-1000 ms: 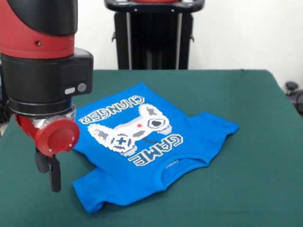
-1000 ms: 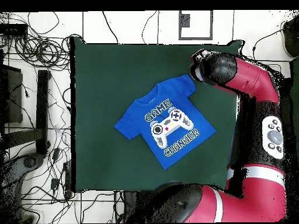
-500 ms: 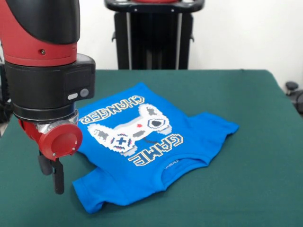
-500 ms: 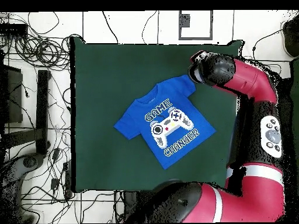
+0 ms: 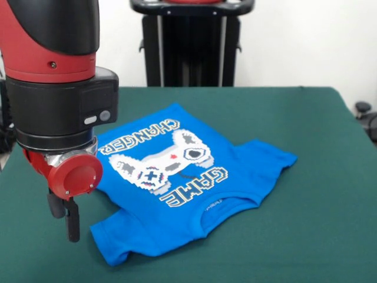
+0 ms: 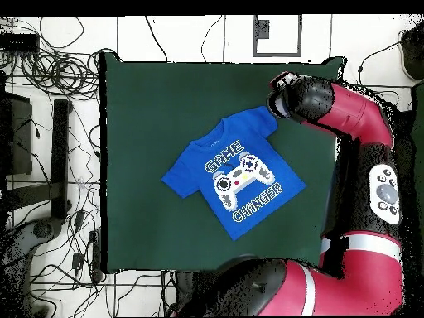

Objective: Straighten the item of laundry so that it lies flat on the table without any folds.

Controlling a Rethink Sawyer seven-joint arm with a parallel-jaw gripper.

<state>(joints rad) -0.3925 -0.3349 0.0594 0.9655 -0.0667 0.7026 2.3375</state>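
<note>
One green table [image 5: 306, 177] fills the room's middle, with a white wall behind it and, seen only from overhead, cables [image 6: 50, 62] on the tiled floor. The blue shirt [image 5: 194, 183] reading "GAME CHANGER" lies mid-table, its near sleeve and hem nearly flat. The gripper [image 5: 68, 215] hangs just beside that sleeve; its fingers are apart.

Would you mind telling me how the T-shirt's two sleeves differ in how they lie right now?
On the blue T-shirt, the sleeve far from the arm lies spread and smooth on the green table. The sleeve beside the pincer looks nearly flat, with a crease where it meets the body. The first has nothing near it; the second lies just next to the pincer. Both rest on the table, ungripped.
</note>
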